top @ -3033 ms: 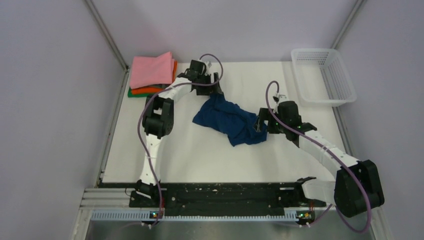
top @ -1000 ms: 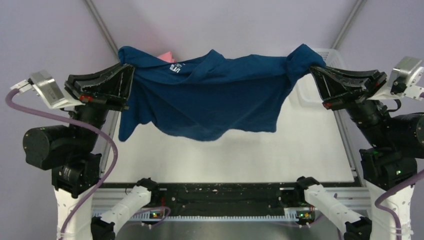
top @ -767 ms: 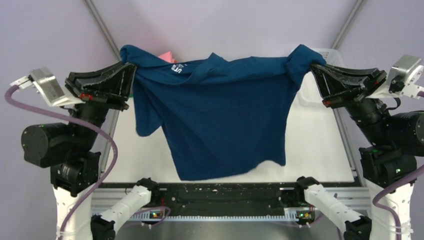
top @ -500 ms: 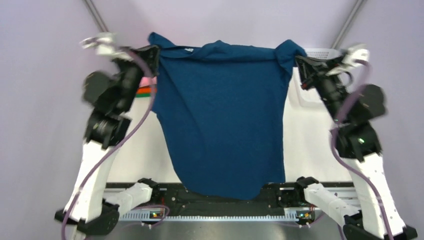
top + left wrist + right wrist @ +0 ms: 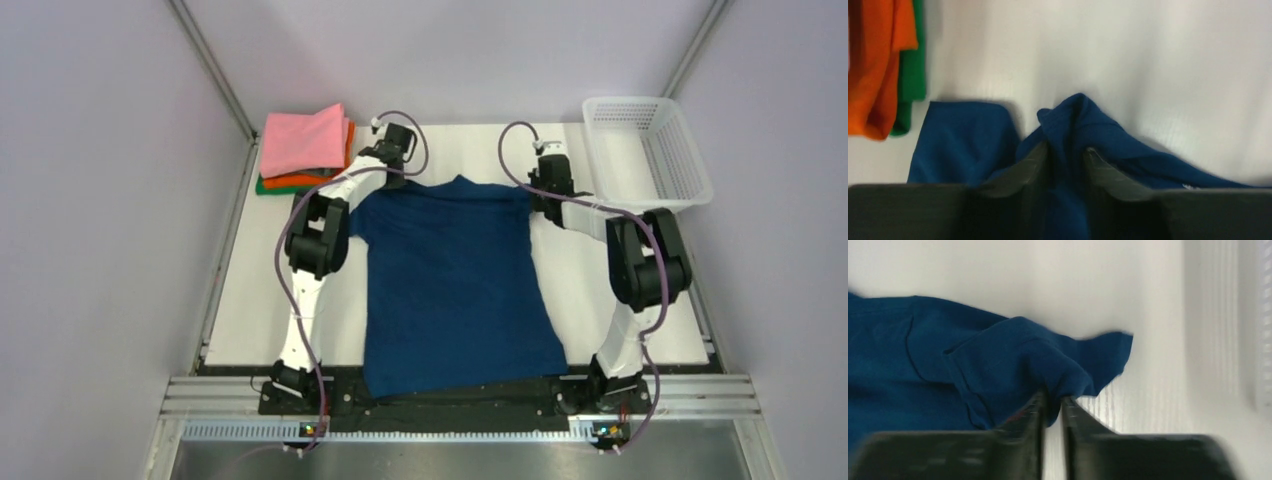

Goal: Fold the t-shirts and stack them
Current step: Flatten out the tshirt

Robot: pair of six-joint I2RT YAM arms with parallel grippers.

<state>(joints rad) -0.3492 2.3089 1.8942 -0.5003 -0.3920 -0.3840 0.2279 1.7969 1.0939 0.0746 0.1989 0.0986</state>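
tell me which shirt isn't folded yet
The navy shirt, spread flat mid-table with the left gripper and right gripper opening at its shoulders. The pink, orange and green ones lie folded, stacked far left.

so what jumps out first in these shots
The navy t-shirt lies spread flat down the middle of the table, its hem over the near edge. The left gripper and right gripper are each letting go of a shoulder at its far end. A pink-topped folded stack sits far left, a white basket far right.
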